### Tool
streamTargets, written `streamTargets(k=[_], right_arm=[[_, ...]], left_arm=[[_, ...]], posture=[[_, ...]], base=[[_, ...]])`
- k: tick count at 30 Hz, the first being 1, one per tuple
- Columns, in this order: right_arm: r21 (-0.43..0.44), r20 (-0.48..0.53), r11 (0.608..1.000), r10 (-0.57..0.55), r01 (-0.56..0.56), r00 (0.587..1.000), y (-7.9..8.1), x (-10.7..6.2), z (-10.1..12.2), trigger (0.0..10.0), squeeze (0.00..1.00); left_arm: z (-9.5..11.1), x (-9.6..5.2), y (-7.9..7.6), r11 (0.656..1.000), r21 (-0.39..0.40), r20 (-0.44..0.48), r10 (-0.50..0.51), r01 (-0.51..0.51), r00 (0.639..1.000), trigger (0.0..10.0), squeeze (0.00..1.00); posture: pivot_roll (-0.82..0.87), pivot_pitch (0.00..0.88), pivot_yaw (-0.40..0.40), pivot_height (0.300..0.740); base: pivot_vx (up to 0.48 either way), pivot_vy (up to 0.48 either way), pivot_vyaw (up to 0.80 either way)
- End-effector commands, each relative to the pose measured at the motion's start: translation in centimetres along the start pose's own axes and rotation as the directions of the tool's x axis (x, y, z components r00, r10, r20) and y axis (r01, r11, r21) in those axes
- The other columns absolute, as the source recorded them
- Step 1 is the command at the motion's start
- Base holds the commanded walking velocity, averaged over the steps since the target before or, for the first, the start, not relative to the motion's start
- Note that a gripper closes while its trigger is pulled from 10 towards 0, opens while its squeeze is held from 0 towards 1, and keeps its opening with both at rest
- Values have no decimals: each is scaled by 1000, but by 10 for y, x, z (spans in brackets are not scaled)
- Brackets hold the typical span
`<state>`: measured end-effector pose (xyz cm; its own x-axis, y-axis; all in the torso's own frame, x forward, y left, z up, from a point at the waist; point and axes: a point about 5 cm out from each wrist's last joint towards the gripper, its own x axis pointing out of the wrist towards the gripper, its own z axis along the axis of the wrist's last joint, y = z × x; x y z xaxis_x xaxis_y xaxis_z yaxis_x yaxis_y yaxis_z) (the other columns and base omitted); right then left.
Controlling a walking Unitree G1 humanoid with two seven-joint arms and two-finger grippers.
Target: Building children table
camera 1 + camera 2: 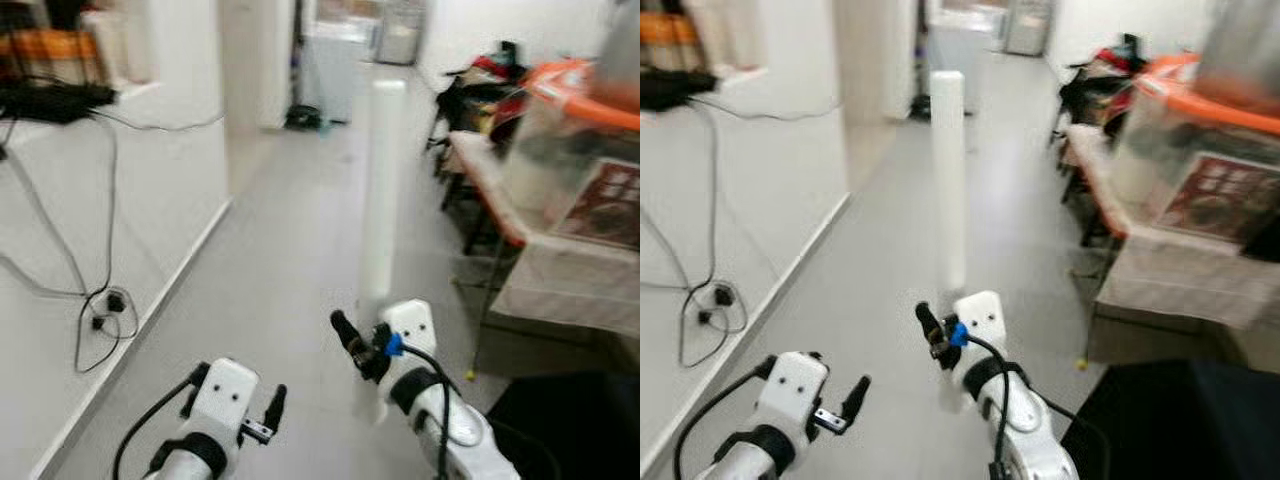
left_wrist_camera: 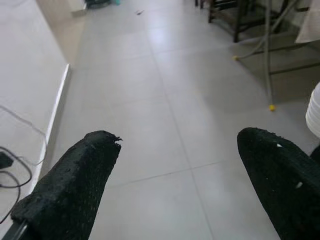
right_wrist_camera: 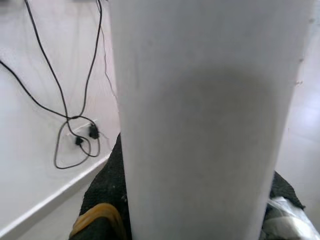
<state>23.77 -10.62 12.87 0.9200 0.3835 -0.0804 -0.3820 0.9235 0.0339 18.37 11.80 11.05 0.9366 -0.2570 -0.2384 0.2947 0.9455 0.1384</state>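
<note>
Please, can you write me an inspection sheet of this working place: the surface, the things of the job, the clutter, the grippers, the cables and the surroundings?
Surface: grey tiled floor of a corridor, blurred in the eye views.
Job's things: one long white cylinder, likely a table leg, held upright.
Clutter: clothes piled on dark chairs; clear plastic box with orange lid on a covered table.
Grippers: right gripper shut on the white cylinder near its lower end; left gripper open, holding nothing.
Cables: black cables hang down the left wall to a plug near the floor.
Surroundings: white wall on the left, white appliance at the far end.
</note>
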Motion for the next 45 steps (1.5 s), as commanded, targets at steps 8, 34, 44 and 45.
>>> streamTargets(k=[8,34,44,45], right_arm=[[16,-14,999,-51,51,999,0,-6,-9,10000,0],[14,-12,995,-99,99,995,-5,-6,-15,10000,0],[10,-5,995,-102,102,995,-3,-5,-15,10000,0],[9,8,995,-104,104,995,-3,-5,-14,10000,0]], left_arm=[[-3,4,-3,999,-39,-11,-9,9,1000,10000,0],[-9,8,-5,999,-54,-9,-9,9,1000,10000,0],[-10,9,-5,999,-44,-10,-20,20,1000,10000,0],[-10,9,-5,999,-43,-9,-20,20,1000,10000,0]], posture=[[111,7,-99,740],[90,0,-90,740],[87,0,-79,740],[89,0,-79,740]], base=[[-161,0,0],[-299,0,0],[-317,0,0],[-326,0,0]])
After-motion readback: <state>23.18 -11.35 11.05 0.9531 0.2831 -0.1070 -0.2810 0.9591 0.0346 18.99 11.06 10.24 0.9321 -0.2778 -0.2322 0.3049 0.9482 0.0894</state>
